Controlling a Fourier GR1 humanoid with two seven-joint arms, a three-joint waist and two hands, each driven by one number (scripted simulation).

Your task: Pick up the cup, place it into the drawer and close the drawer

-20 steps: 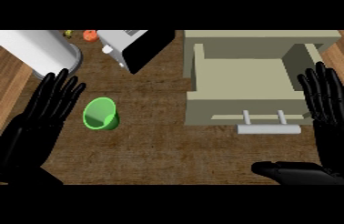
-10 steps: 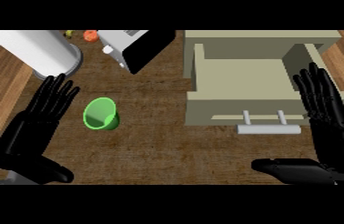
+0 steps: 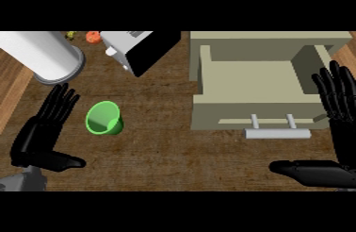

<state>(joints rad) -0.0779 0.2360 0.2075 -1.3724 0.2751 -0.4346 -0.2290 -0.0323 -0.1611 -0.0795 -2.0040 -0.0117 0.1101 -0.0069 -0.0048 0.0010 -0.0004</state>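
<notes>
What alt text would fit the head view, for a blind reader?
A small green plastic cup sits on a brown wooden counter, with the robot's open left hand just left of it, not touching. To the right, a beige drawer with a grey bar handle is pulled open, the open right hand at its right side.

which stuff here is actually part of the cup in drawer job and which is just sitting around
For the job:
- green cup
- open drawer
- drawer handle
- left robot hand, open, beside the cup
- right robot hand, open, beside the drawer

Lying about:
- white cylinder
- white-and-black appliance
- small orange item
</notes>
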